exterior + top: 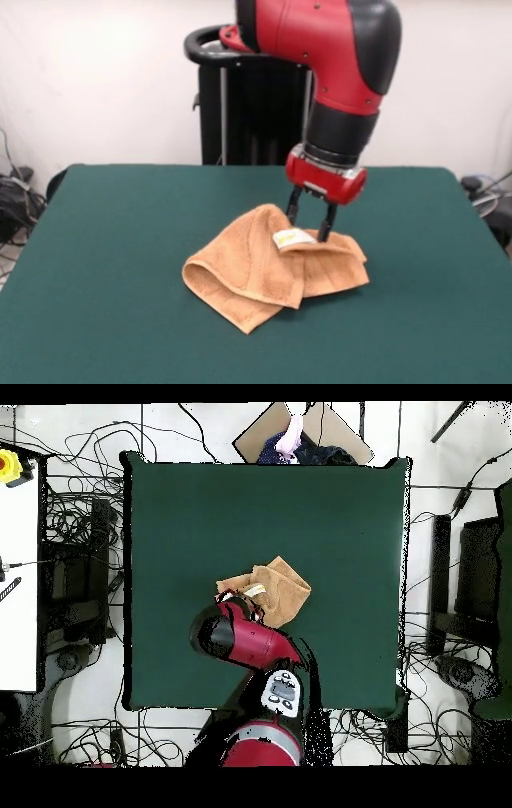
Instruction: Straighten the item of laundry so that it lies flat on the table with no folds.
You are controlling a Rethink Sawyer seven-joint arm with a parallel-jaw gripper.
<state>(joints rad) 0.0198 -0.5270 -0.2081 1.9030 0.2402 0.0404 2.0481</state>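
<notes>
We see the orange-tan terry cloth towel [272, 268] lying folded over itself near the middle of the dark green felt surface [112, 240]. Our black pincer [310, 220] stands spread apart, straddling a raised fold beside the small white-yellow tag [292, 238]. Soft, limp and light, the towel will likely drape; a corner looks best to grip.

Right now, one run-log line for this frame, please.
towel: folded, bunched | claw: open, at tag | table: green

red and black arm [336, 48] reaching steeply down, gripper [310, 222] pointing downward, fingers [294, 206] parted
</notes>
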